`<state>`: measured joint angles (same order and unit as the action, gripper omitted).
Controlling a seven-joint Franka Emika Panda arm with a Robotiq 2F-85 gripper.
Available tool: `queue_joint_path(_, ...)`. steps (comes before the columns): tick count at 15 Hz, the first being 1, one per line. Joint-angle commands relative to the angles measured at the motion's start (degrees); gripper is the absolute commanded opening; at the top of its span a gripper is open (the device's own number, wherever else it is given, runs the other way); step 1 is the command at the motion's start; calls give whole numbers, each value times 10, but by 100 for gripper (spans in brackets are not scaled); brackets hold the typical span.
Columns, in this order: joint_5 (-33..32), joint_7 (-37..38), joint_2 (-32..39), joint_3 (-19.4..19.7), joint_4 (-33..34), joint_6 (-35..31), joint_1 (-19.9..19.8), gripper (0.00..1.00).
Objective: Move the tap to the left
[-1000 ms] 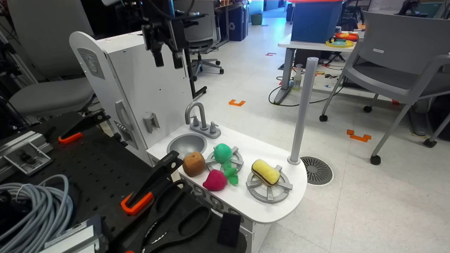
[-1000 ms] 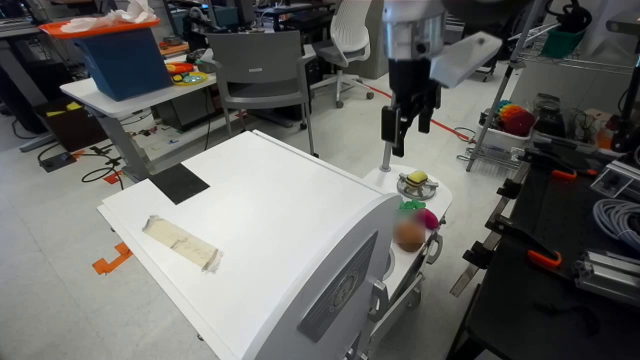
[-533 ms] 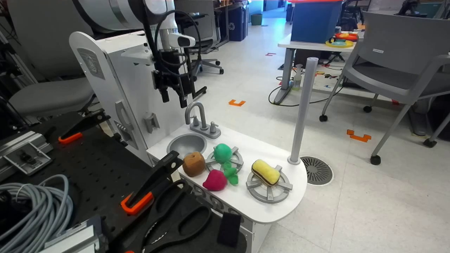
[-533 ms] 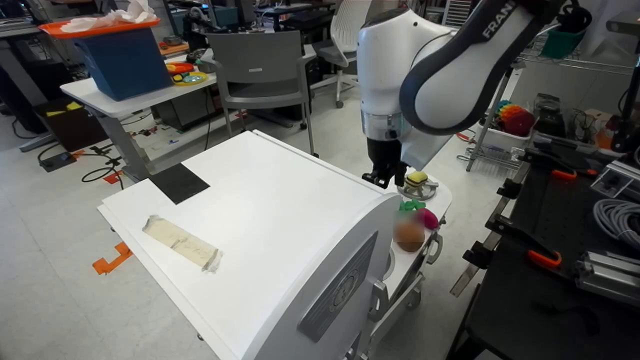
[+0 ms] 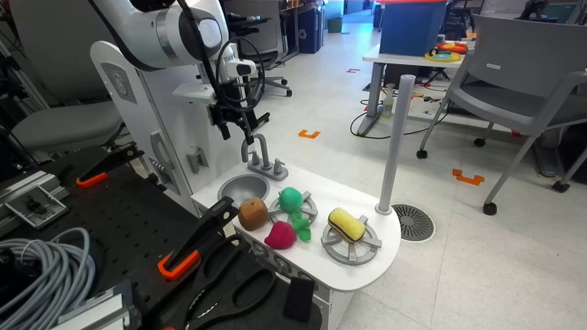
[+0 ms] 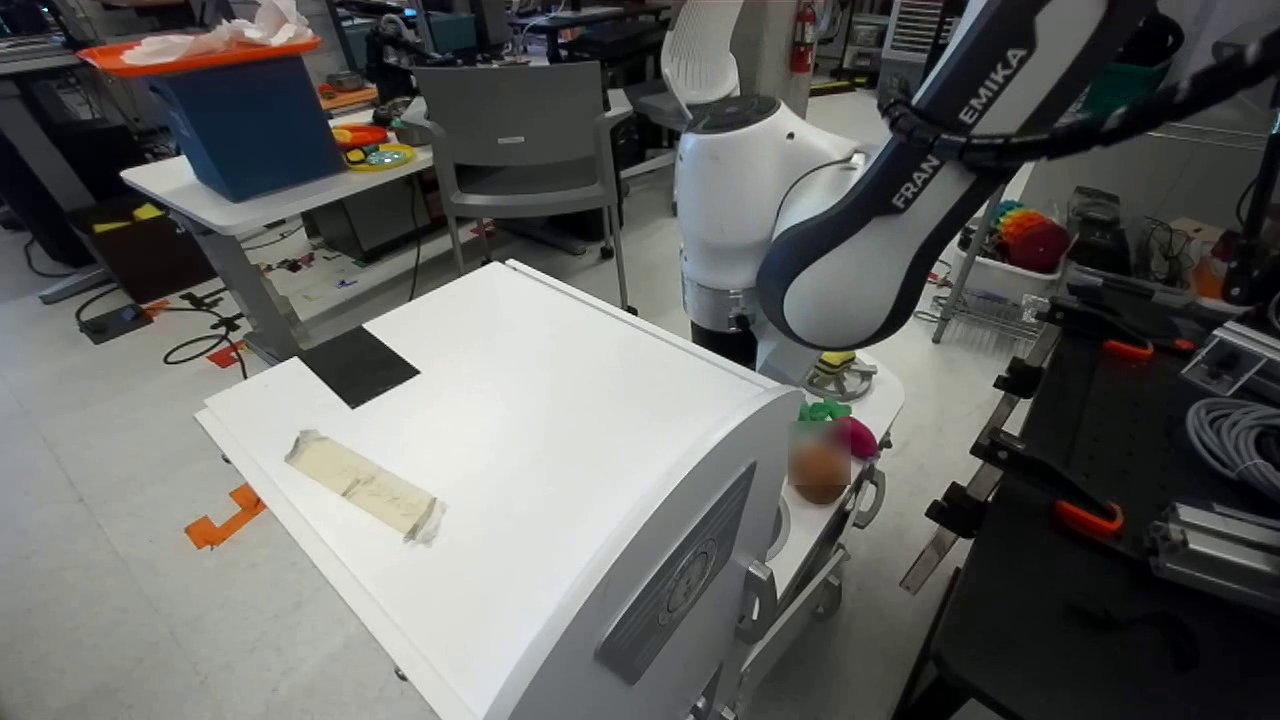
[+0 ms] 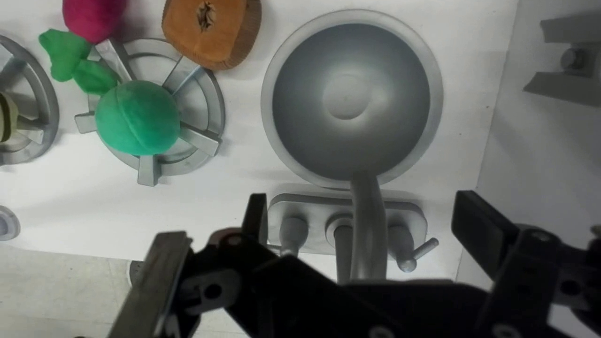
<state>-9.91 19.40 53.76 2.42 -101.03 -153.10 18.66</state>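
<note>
The tap [image 5: 264, 153] is a grey gooseneck faucet with two small handles, standing behind the sink on the white toy kitchen counter. In the wrist view its spout [image 7: 368, 225] runs up the picture toward the basin. My gripper [image 5: 237, 136] is open, pointing down at the height of the spout's top. In the wrist view the gripper [image 7: 361, 209] has its jaws spread wide, one on each side of the spout, with gaps between. The right finger is nearer the spout than the left one. In an exterior view the kitchen's upper panel hides the tap and gripper.
The grey sink [image 5: 224, 189] lies in front of the tap. The kitchen's white side wall [image 5: 183, 114] stands close beside the gripper. A brown fruit [image 5: 252, 214], green fruit [image 5: 290, 200], magenta piece [image 5: 280, 235] and yellow sponge [image 5: 347, 224] lie on the counter. A grey pole [image 5: 396, 142] rises at its end.
The arm has come down and moved toward the tap. The gripper went from high above the counter to the spout's top. It stays open. The tap has not moved.
</note>
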Motion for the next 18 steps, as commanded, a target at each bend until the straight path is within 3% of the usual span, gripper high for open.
queue_joint_path(1,-5,-1,55,35,56,-6,20,100)
queue_joint_path(5,7,2,94,48,101,20,16,100)
queue_joint_path(10,25,1,84,45,116,58,-6,100)
queue_joint_path(13,30,7,75,57,125,59,-19,100)
queue_joint_path(18,41,54,104,99,193,79,-43,100)
